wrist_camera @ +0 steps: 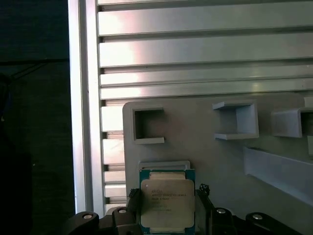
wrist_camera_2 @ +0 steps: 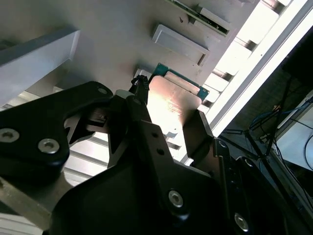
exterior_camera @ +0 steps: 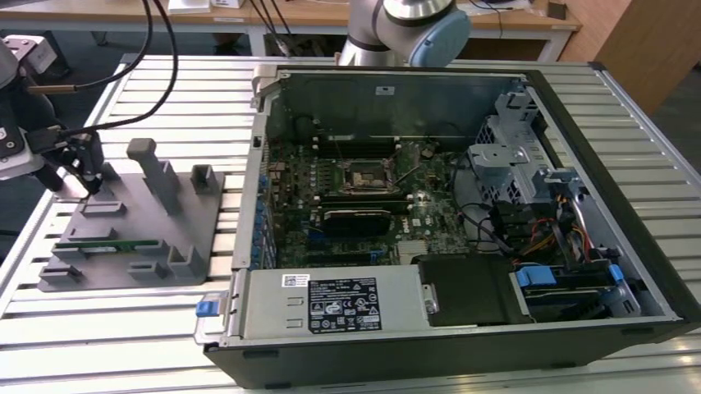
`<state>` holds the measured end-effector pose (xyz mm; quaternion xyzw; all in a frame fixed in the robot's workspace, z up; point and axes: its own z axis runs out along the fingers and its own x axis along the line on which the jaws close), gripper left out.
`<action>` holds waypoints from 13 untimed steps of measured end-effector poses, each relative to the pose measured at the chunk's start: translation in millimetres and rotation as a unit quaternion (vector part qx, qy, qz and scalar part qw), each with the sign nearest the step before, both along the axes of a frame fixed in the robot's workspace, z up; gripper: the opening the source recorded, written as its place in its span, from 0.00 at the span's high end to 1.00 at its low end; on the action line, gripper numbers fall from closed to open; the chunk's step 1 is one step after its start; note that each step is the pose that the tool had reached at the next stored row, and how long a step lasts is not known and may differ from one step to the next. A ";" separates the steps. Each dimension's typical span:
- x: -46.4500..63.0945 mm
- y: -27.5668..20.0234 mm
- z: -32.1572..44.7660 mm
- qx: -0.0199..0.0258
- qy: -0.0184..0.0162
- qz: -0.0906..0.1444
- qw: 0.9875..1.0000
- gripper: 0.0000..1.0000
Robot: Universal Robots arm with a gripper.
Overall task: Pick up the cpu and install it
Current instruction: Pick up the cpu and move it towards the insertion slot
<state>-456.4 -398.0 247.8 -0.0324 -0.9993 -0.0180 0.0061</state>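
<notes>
Gripper (wrist_camera: 167, 192) jaws pinch cpu (wrist_camera: 167, 208) btwn them, over tray (wrist_camera: 195, 129).

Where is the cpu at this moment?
In both wrist views the cpu sits in the gripper, at the edge of the grey tray, which lies at the exterior view's left beside the open computer case.

A robotics lab, shown by the slatted aluminium counter (exterior_camera: 121, 332) under the claw (exterior_camera: 75, 185) and an opened computer case (exterior_camera: 383, 103) beside it.

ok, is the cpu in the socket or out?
Out. In the first wrist view the cpu sits at the tool by the grey tray; the exterior view puts that tray outside the computer case.
</notes>
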 end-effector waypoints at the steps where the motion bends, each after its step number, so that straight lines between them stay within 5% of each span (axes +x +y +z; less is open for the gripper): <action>1: 0.0 0.2 0.7 0.000 0.000 0.000 1.000 0.47; 13: 0.0 2.9 8.0 -0.001 0.000 0.000 1.000 0.47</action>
